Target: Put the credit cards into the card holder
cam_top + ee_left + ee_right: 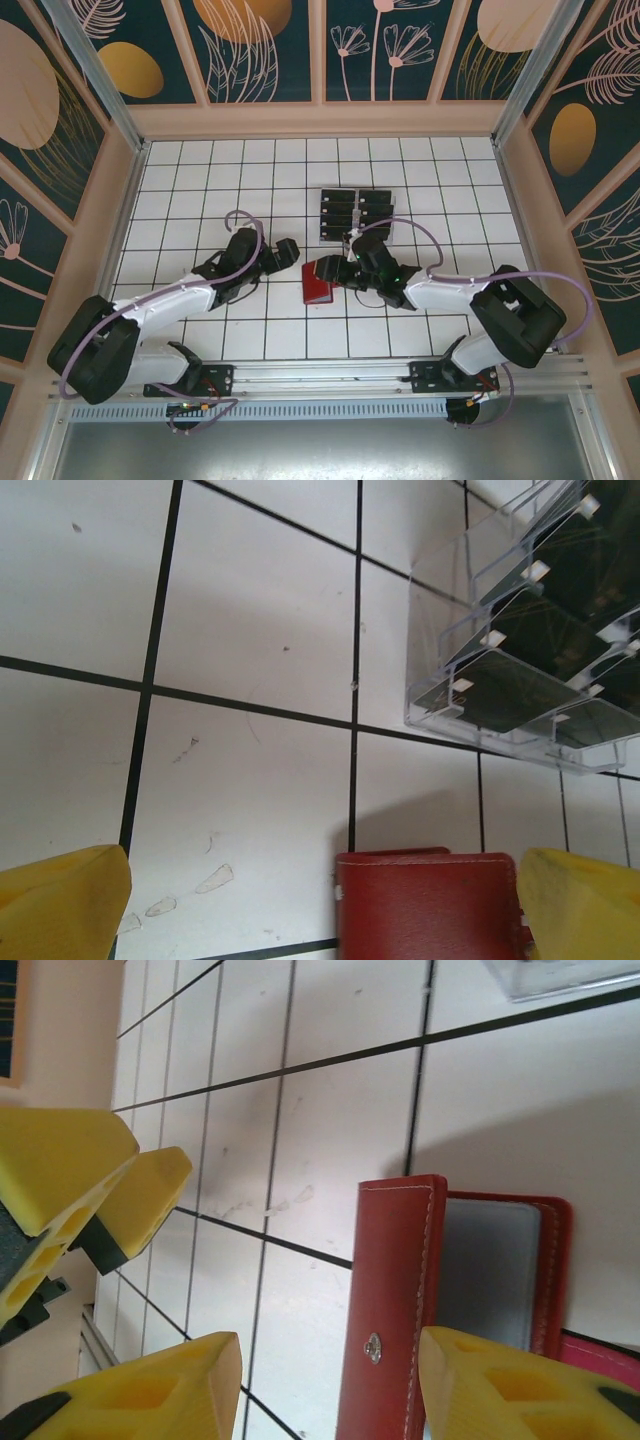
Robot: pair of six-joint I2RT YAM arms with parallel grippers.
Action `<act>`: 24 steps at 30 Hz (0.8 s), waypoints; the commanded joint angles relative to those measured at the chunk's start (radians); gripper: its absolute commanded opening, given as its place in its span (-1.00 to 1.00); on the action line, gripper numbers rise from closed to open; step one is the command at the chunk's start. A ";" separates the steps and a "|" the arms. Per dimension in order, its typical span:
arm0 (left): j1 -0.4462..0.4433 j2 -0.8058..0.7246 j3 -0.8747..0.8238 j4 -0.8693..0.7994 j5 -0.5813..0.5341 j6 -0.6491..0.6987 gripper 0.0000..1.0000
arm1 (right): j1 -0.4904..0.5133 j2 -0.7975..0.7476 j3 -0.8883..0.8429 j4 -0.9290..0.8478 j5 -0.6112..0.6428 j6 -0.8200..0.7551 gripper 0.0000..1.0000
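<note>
Found the card holder (pixel 318 282) open on the desk (pixel 200 180), no card seen inside, the credit cards (pixel 510 692) in the clear tray (pixel 438 630) just beyond it, right hand (pixel 330 1360) apart astride its flap (pixel 392 1280), left hand (pixel 325 880) apart beside it; judged every insertion left

Both arms inward: left hand (pixel 289 251), right hand (pixel 332 270), fingers apart.

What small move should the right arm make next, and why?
Probably close the right gripper on the card holder's flap and fold it wider: the jaws stand open astride it, the pocket is only partly exposed, and the credit cards sit in the clear tray.
</note>
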 commanded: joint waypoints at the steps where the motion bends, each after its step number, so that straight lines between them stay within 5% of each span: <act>1: -0.006 -0.059 0.032 -0.059 -0.051 0.001 0.98 | 0.030 0.028 0.056 0.044 -0.025 0.016 0.00; 24: -0.003 -0.209 0.221 -0.268 -0.203 0.043 0.97 | 0.166 0.301 0.305 0.011 -0.047 -0.002 -0.03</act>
